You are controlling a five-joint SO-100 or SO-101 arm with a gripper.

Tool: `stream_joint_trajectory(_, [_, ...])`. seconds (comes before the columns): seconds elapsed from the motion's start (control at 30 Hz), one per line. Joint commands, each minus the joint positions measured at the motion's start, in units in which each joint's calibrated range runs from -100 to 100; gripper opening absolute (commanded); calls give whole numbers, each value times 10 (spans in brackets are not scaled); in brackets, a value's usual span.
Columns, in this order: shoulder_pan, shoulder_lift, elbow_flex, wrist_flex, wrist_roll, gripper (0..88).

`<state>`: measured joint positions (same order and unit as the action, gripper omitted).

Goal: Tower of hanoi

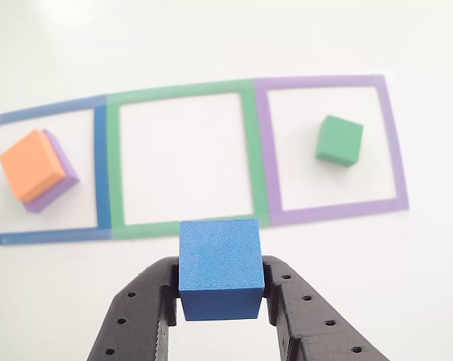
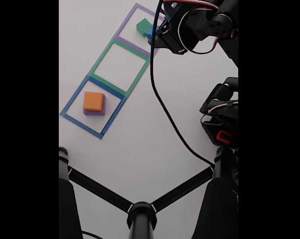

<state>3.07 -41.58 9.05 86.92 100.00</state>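
The gripper clamps the blue cube aloft. In the other view the green block, likely its target, lies ahead and to its right, inside the purple outline.

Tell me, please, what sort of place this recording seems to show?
Probably a hobby or lab tabletop for robot practice: a plain white table with taped coloured squares, foam blocks such as the blue cube in the gripper, and a black camera stand.
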Motion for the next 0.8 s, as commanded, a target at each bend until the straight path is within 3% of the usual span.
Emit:
stream_joint_trajectory(0.0, [-16,-21,-46,21,0,19])
stream_joint_trajectory(0.23, [-23,-33,5,19,0,12])
stream_joint_trajectory(0.4, [-14,-59,145,-76,0,10])
stream_joint_trajectory(0.6, [2,-90,386,-322,0,11])
stream_joint_trajectory(0.77, [-3,-70,576,-607,0,16])
